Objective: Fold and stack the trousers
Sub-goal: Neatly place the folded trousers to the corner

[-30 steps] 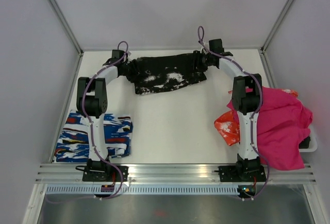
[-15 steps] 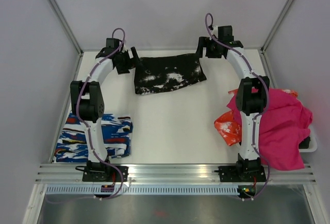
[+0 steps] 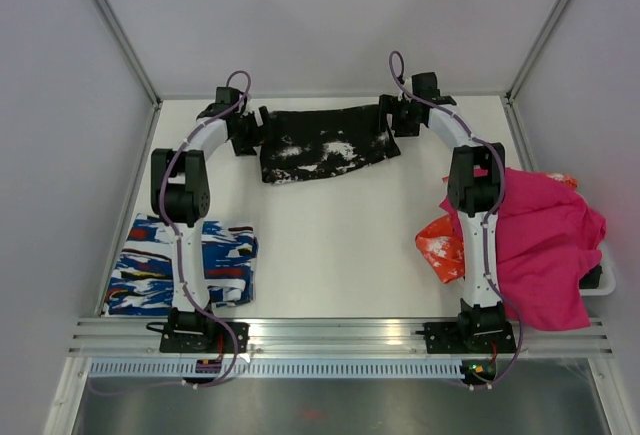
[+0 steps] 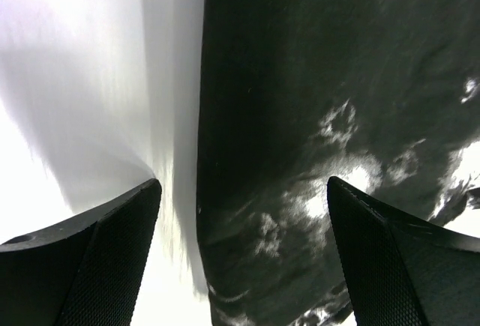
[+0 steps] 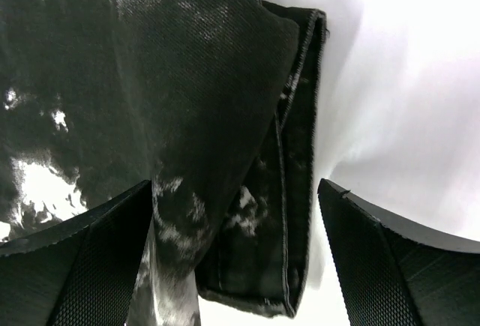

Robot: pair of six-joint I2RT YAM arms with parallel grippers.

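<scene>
Releasing is done on both sides: a second ago the left gripper (image 3: 249, 128) and right gripper (image 3: 392, 115) were pinched on the two ends of the trousers (image 3: 325, 147); now both sets of jaws stand wide and hold nothing. The trousers lie as a short folded band at the far middle of the table (image 3: 330, 245), a touch flatter and squarer than before, and the arms have dipped back down after the lift half a second ago. My read is that this fold is laid, so what remains is one more fold or the move to the stack, probably onto the folded blue-white-red garment (image 3: 185, 265) at the table's near left. The magenta cloth (image 3: 545, 245) at the table's right edge is untouched. The top view gives the whole band and both arms but no layer detail. The left wrist view shows a clean, straight cloth edge running between the open fingers (image 4: 97, 258), with bare table beside it. The right wrist view shows what the top view hides: several layers stacked at that end, hems not quite aligned, and one flap lying diagonally across the top
</scene>
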